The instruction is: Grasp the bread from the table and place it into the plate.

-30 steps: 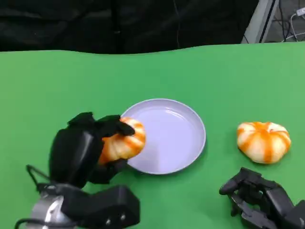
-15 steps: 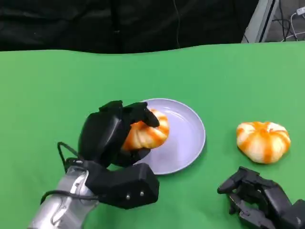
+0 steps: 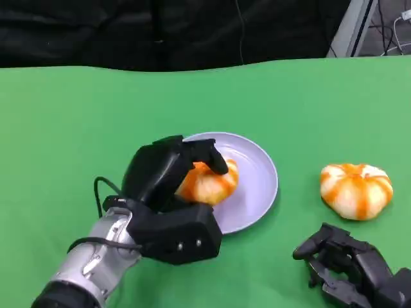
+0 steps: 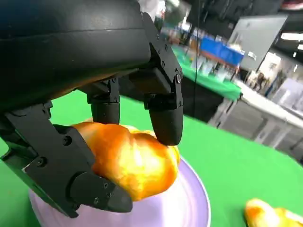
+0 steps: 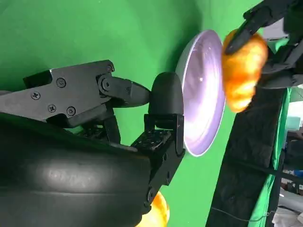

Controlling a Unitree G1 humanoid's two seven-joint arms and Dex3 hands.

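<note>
My left hand (image 3: 168, 174), gripping glossy orange-striped bread roll (image 3: 210, 184), now over round lavender plate (image 3: 260, 186); release next

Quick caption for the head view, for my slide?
Left robot hand holds an orange-striped bread roll over the round lilac plate.

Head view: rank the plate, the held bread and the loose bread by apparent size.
1. plate, clearly largest.
2. loose bread on the table.
3. held bread in the left hand, but fingers hide part of it, so the two breads may match.
</note>
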